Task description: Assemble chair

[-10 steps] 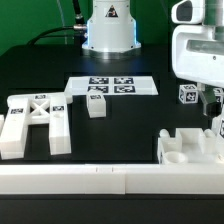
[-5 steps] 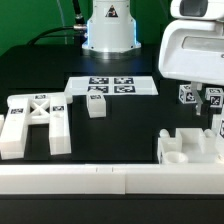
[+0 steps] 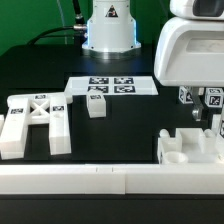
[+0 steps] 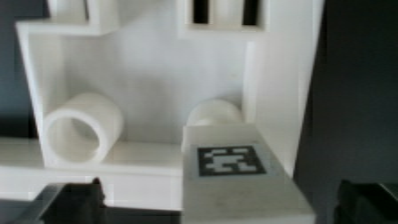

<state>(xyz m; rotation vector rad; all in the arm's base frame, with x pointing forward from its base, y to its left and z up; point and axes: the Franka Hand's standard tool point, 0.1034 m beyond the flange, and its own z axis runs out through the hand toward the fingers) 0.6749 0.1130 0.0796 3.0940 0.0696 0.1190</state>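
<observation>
I am holding my claw [image 4: 217,203] spread wide, pinching nothing, over the notched block [image 3: 190,146] at the exterior view's lower right, a tagged chair piece [image 4: 226,160] lying between my fingers [image 4: 71,205], apart from both. The X-braced frame [image 3: 35,120] is resting at the left of the black surface [image 3: 120,128], the marker board [image 3: 112,86] is lying upper centre, and a green backdrop [image 3: 30,25] is showing upper left.
</observation>
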